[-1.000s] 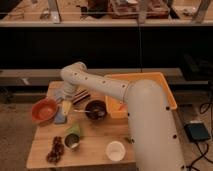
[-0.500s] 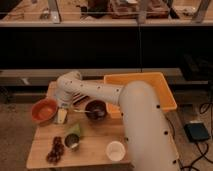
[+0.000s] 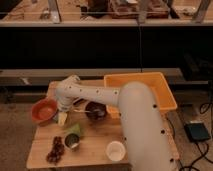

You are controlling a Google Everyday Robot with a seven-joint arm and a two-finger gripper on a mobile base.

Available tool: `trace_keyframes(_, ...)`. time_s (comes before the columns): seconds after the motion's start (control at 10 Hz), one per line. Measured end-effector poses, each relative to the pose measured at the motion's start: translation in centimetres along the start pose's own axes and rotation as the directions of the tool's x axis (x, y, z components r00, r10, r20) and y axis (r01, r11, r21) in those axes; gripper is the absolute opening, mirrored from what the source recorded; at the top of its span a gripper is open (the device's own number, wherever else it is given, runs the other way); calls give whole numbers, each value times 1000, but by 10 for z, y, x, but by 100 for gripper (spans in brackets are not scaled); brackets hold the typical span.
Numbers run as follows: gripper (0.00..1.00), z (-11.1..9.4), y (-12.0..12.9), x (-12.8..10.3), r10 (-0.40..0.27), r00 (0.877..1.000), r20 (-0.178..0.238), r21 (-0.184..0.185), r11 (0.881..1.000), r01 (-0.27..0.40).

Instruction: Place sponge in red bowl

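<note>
The red bowl (image 3: 44,110) stands at the left of the wooden table (image 3: 95,150), round and orange-red with a lighter inside. My arm reaches in from the lower right and bends down at the wrist (image 3: 67,90). My gripper (image 3: 62,118) points down at the table, just right of the red bowl's rim and left of the dark bowl (image 3: 95,110). Its jaws stand open, low over the tabletop. The sponge does not show; the gripper covers the spot beneath it.
A large orange tray (image 3: 145,92) sits at the table's back right. In front of the gripper lie a green can (image 3: 74,137) and a dark clump of small things (image 3: 56,150). A white cup (image 3: 116,150) stands near the front edge.
The gripper has come down lower, ending close beside the red bowl. The bowls and other things have stayed put.
</note>
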Motion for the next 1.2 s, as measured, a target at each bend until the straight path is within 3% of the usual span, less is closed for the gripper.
trace_keyframes(0.5,80,-1,-5,13,29,1000,7,30,999,-29)
trace_keyframes(0.7,66,0,-7,13,49,999,16,26,998,-49)
trace_keyframes(1.2,14,-9,-10,15,99,995,29,42,994,-100)
